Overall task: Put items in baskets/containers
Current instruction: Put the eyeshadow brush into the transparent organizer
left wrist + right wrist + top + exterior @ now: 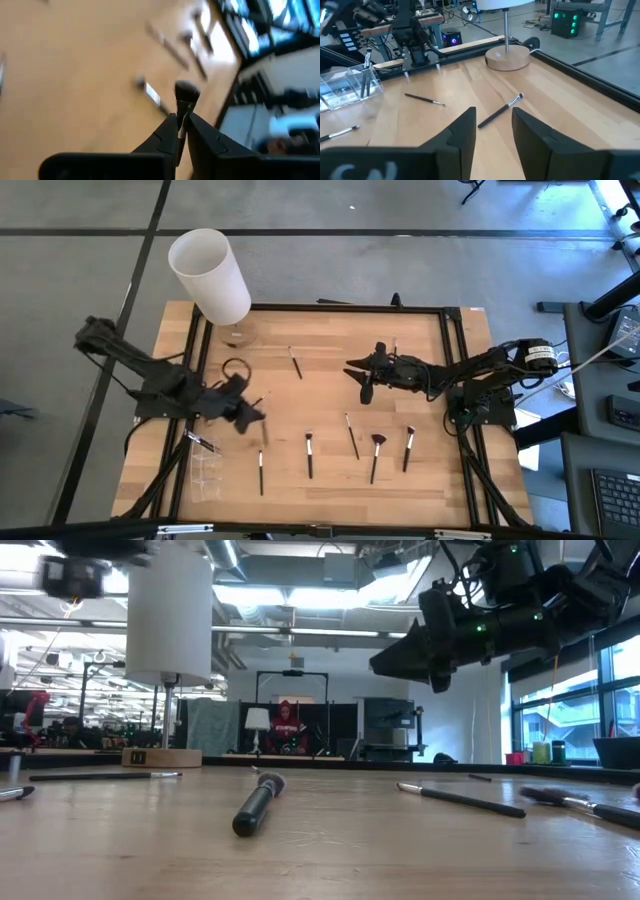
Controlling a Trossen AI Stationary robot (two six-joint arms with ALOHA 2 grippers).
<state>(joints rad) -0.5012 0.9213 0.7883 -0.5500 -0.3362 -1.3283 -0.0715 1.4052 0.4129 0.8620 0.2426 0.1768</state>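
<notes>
— Wooden table, black frame around it. What's on the left?

— Left gripper, above the near-left part of the table, pinched on a dark-handled brush. Just nearer the table's edge sits the clear container, with brushes standing inside.

— And rightward?

— Five loose brushes in a near row, the fan-headed brush among them, another brush farther back. Right gripper hovers mid-table, fingers apart, empty.
</notes>
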